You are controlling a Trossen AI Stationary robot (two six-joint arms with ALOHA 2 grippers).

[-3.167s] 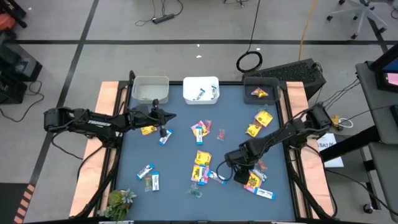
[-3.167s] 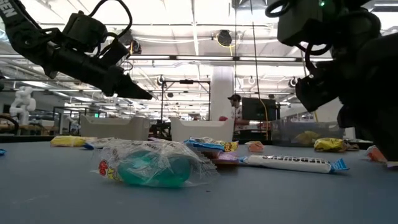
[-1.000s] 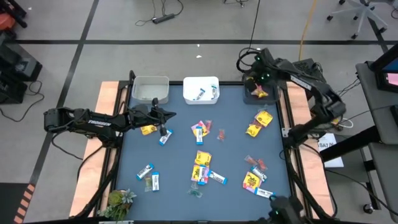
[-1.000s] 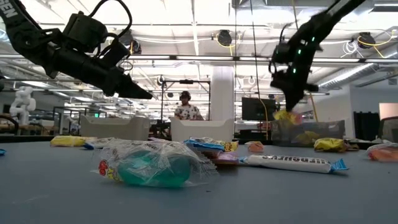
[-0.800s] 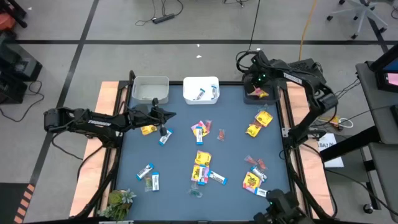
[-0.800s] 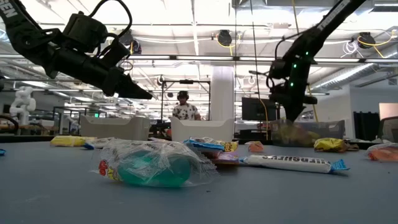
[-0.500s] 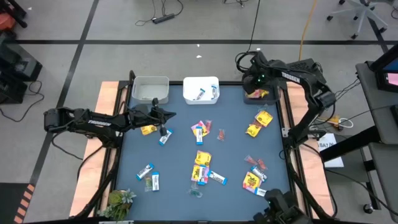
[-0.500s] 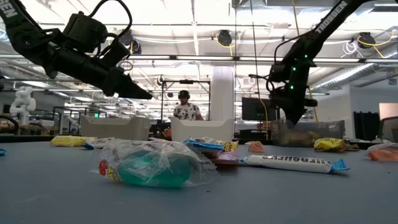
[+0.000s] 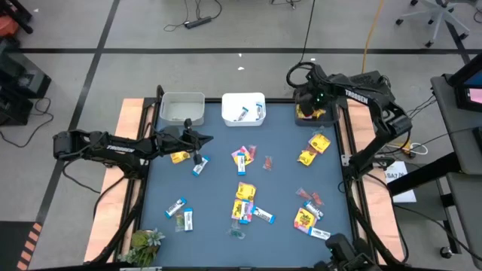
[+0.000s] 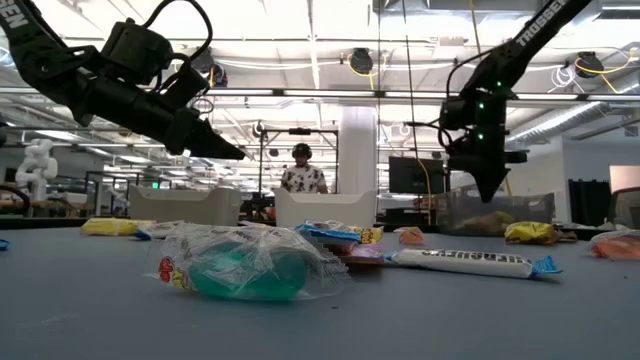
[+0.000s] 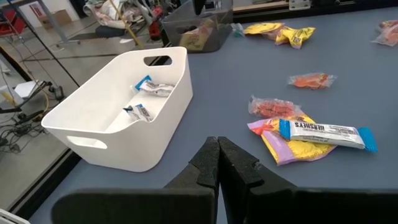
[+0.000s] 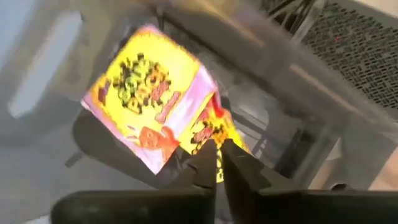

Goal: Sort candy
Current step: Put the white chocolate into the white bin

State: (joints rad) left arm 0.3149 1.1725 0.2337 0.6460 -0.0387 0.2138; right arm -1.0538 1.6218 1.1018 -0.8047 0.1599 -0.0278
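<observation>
Most of the candy (image 9: 248, 197) lies loose on the blue table (image 9: 218, 173), with a cluster of yellow packets and blue-and-white bars toward the middle and near edge, two yellow packets (image 9: 312, 149) close to the right edge, a few red pieces (image 9: 310, 198) nearer the near-right corner, and two blue-and-white bars (image 9: 181, 213) toward the near-left. One yellow packet (image 9: 179, 157) and a bar (image 9: 199, 167) sit just beside the left arm's tip. Along the far edge stand three bins: a grey one (image 9: 182, 108) on the left, a white bin (image 9: 243, 109) in the middle with two blue-and-white pieces (image 11: 147, 98) inside, and a dark bin (image 9: 329, 98) at the far-right corner holding yellow packets (image 12: 152, 99). The right gripper (image 9: 310, 99) hangs right over that dark bin, its fingers pressed together with nothing between them, the yellow packets lying just below its tips. The left gripper (image 9: 202, 139) hovers above the table toward the left edge, pointing to the middle, its jaws closed and empty. A green leafy thing (image 9: 144, 243) rests at the near-left corner. Beyond the table, a person (image 10: 302, 171) stands far back in the room.
</observation>
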